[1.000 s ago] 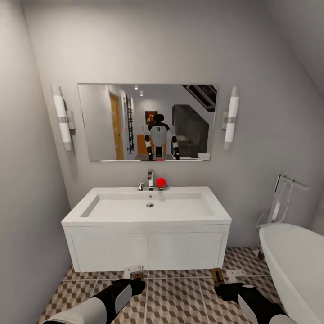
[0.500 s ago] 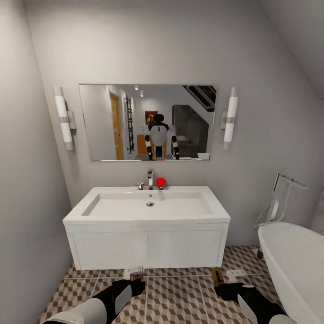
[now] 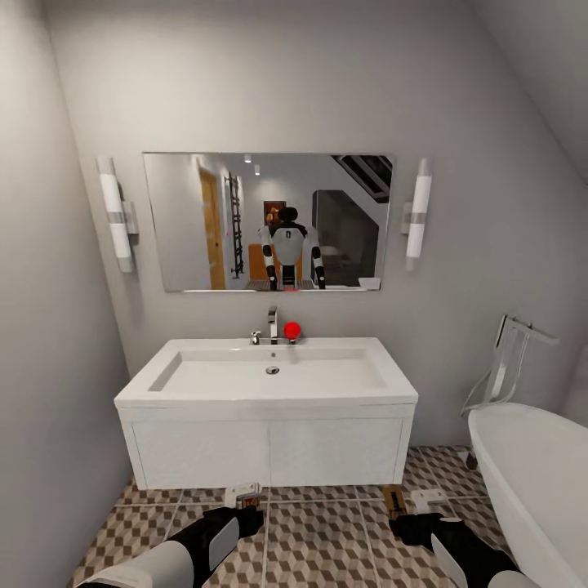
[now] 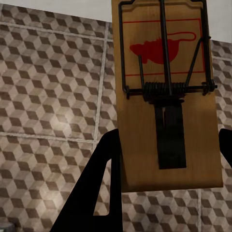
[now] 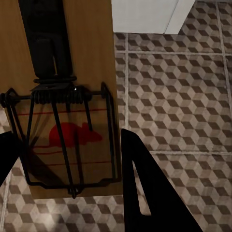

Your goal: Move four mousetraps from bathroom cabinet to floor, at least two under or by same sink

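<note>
1. Here, each arm carries one mousetrap: the left wrist view shows a wooden mousetrap (image 4: 166,96) with a red mouse print and a black wire spring, held between the dark fingers (image 4: 104,183) of the left gripper (image 4: 166,183), which is closed onto its edges.
2. The right wrist view shows a second mousetrap (image 5: 67,101), clamped the same way in the right gripper (image 5: 63,179), one black finger (image 5: 145,193) along its side.
3. In the head view, both grippers hang low over the bathroom floor (image 3: 327,539), the left gripper (image 3: 243,500) and the right gripper (image 3: 408,506) each near the front foot of the vanity.
4. Beyond them stands the bathroom sink (image 3: 269,384), a wide white basin with a chrome tap (image 3: 273,325), under a mirror (image 3: 268,220); the bathtub (image 3: 531,474) curves in at the right.
5. The step in hand appears to be setting these two traps down beside the sink.
6. Next, each arm likely needs to lower until its trap lies flat on the tiles close to the vanity, then release.
</note>
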Available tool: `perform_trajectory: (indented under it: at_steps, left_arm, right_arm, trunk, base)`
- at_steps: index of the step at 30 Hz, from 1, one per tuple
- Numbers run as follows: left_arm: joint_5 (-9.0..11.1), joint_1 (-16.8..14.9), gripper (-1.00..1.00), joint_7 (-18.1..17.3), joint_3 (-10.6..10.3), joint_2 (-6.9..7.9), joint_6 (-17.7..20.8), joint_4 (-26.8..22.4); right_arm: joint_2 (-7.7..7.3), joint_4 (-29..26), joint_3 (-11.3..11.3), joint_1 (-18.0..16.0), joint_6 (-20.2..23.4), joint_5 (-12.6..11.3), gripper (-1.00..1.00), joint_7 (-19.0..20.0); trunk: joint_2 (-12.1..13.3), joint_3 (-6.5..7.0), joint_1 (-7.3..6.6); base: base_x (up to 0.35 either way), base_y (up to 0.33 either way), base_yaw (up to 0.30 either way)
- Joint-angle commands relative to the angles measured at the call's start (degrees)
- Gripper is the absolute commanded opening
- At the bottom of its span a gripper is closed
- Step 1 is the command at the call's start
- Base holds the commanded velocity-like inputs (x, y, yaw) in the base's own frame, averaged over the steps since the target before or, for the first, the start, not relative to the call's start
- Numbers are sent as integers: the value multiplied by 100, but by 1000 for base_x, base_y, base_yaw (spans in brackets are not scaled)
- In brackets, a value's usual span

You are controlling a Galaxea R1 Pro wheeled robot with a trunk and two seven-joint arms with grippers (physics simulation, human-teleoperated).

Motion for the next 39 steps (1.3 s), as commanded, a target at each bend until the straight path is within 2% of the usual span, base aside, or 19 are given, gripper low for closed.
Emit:
perform_trajectory:
  at_steps: [1,17,39]
  left_arm:
    - [49,-2,-100,41,-51,0,33,-13]
    - [48,-2,-100,48,-51,0,33,-28]
    - [61,-2,-100,66,-37,0,42,-41]
  right_arm:
    - [-6,-11,39,-3,32,-78,-100,-5]
    - [-6,-11,39,-3,32,-78,-100,-5]
    - [2,-11,39,-3,-3,-80,-100,-11]
  trunk:
    - [-7,-9,1]
    - [-7,-9,1]
    - [-889,-404,484]
  base:
    - [0,0,0]
    - [0,0,0]
    - [0,0,0]
